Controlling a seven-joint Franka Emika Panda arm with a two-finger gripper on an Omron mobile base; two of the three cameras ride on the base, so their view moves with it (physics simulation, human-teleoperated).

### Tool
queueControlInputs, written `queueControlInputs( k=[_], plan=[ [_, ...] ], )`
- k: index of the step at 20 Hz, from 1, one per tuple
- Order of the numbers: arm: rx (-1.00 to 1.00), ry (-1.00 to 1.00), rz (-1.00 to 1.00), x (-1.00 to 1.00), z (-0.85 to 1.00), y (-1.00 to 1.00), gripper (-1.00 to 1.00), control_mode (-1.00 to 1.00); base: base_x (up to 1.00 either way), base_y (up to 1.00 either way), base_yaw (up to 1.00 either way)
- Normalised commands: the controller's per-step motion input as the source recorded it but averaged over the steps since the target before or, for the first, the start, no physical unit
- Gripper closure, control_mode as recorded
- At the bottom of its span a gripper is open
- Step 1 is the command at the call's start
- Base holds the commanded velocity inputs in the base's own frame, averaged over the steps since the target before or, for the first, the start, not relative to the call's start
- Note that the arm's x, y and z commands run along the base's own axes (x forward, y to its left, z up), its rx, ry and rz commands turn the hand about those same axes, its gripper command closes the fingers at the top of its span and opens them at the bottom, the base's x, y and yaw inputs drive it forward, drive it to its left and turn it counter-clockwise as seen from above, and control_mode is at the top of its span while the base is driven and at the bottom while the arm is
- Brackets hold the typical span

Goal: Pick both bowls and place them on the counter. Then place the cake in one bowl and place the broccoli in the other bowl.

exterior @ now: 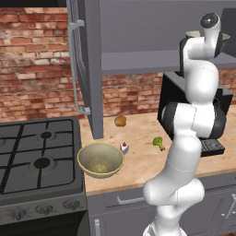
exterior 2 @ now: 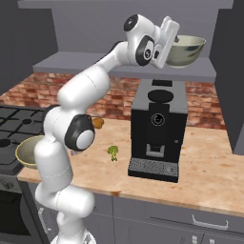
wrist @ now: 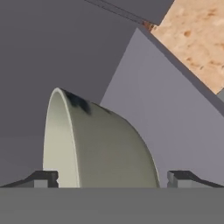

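Two base cameras look forward and down from behind the arm, sharing the counter (exterior: 138, 161) from both sides — and the hand camera sits tight against the grey-green bowl (wrist: 100, 144).

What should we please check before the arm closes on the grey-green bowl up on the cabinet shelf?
1. End effector open: ok, both tips stand wide apart.
2. Grey-green bowl between the tips: ok in the hand view, where its wall lies between them.
3. Fingers touching the bowl: cannot tell.
4. Yellow bowl already on the counter: ok, it stands by the stove.
5. Cake and broccoli still on the counter: ok, neither is in a bowl yet.
6. Landing room for the second bowl: ok, bare counter right of the coffee machine.
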Motion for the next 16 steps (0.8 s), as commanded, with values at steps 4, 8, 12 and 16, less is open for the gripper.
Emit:
queueControlInputs(
  k=[4,8,12,16],
  plan=[
    [0.0,0.03,0.04,0.18,-0.1,0.0,-1.0,-1.0,0.0,0.0,0.0],
    [0.0,0.01,0.05,0.23,-0.05,0.0,-1.0,-1.0,0.0,0.0,0.0],
    [0.0,0.0,0.05,0.22,-0.06,-0.01,-1.0,-1.0,0.0,0.0,0.0],
    [0.0,0.03,0.02,0.03,-0.16,0.0,1.0,-1.0,0.0,0.0,0.0]
  ],
)
